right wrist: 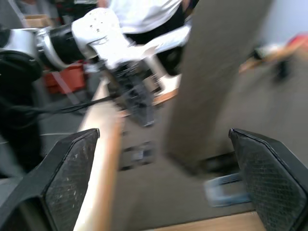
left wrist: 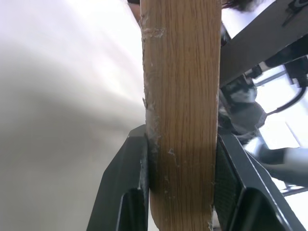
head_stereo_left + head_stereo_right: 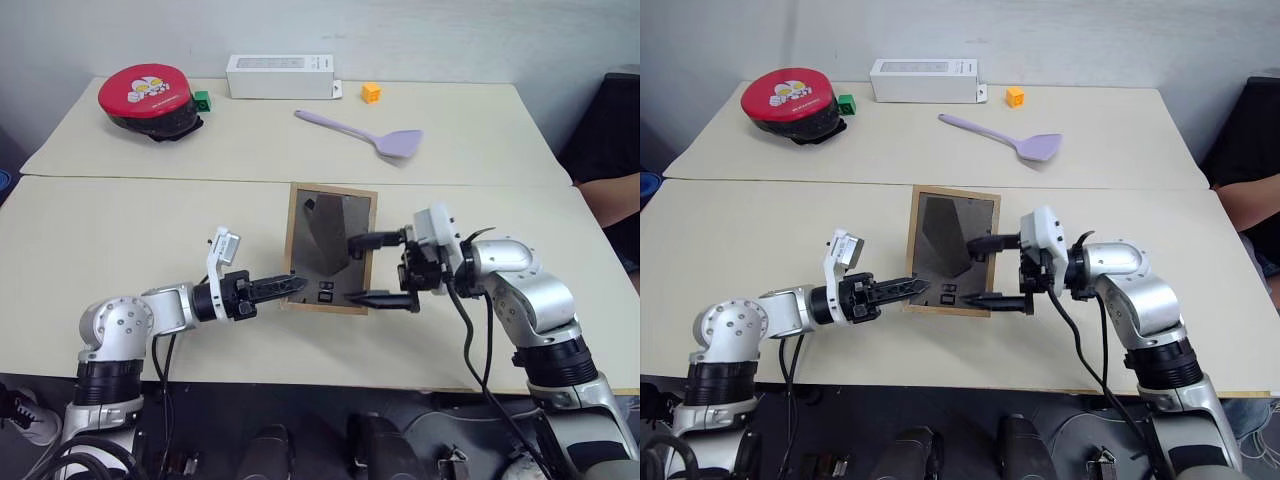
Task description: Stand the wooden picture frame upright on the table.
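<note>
Frame: small rectangular wooden picture frame with light wood border and dark grey-brown back (image 3: 331, 248) is lifted near the front of the large pale beige table (image 3: 120, 250); its back faces the camera, the top leans away, the stand flap (image 3: 326, 236) is swung out from the back.
Left gripper: left gripper (image 3: 291, 286) reaches in from the left with its arm low and nearly level; its two black fingers are closed part way on the lower left corner of the frame; the left wrist view shows the wood edge pinched between both pads (image 2: 139, 180).
Right gripper: right gripper (image 3: 385, 269) comes from the right, pointing to the left about level; its fingers stand wide apart, one near the flap and one by the lower right corner; they seem to straddle the frame's right side without clamping, so I judge it holds nothing.
Step in hand: tipping the frame down to lie flat on the table, back up, as I judge.
How to do it well: keep the left pinch firm and low; bring the bottom edge flat to the table first; leave the flap sticking up; the right fingers should only steady, not push; release slowly, left side last.
Risk: letting go too early would let the frame drop.
</note>
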Controlling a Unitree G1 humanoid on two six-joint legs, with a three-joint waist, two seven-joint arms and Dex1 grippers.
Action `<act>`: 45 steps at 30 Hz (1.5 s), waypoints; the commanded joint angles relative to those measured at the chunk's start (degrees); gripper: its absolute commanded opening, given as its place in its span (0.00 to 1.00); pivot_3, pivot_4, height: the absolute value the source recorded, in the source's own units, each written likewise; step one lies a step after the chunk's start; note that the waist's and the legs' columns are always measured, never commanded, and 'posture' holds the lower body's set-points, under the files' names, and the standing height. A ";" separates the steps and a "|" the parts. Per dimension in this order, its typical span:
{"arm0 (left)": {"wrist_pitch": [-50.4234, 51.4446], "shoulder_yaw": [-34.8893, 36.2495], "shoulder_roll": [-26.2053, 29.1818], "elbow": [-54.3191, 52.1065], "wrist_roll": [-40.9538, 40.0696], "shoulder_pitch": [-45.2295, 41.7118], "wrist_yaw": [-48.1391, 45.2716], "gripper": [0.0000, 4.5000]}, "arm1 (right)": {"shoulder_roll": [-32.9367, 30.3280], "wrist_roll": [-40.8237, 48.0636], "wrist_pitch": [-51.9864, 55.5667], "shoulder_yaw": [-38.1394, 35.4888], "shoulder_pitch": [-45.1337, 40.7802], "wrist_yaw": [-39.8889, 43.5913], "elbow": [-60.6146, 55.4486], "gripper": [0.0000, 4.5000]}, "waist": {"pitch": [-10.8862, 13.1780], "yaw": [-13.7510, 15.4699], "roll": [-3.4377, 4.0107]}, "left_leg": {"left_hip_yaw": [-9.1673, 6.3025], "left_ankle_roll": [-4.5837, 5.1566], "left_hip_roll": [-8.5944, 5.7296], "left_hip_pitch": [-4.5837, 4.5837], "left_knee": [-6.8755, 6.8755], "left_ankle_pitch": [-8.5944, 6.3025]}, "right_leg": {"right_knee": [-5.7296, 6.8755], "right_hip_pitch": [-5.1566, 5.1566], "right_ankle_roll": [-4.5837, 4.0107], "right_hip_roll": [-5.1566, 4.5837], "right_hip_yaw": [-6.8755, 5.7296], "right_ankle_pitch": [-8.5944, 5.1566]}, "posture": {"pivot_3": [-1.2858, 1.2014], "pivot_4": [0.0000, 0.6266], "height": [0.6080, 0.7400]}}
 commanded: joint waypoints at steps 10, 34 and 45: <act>12.20 -7.49 10.13 24.04 -30.04 -9.54 17.60 0.28 | -1.93 -18.98 -59.43 -4.01 -0.94 1.59 22.95 0.99 | 0.01 -0.46 -0.02 | 0.01 -0.08 -0.01 0.11 0.01 0.04 | 0.06 0.04 0.00 0.01 0.02 0.00 | 0.52 0.24 1.00; 2.40 -9.31 8.40 17.66 -46.09 -7.77 31.40 0.49 | 2.72 -60.07 -83.42 1.73 -10.24 -51.48 41.63 0.36 | 0.01 -1.70 -0.02 | -0.08 -0.27 -0.15 0.20 0.10 0.20 | 0.33 -0.06 -0.02 0.07 0.13 -0.02 | 0.52 0.24 1.00; -11.79 6.03 23.95 8.83 -24.82 2.41 18.78 0.85 | 0.45 -42.61 -80.17 8.28 -9.75 -47.38 39.42 0.29 | 0.02 -3.23 -0.01 | -0.15 -0.31 -0.15 0.28 -0.12 0.23 | 0.58 -0.18 -0.12 0.16 0.33 -0.07 | 0.52 0.24 1.00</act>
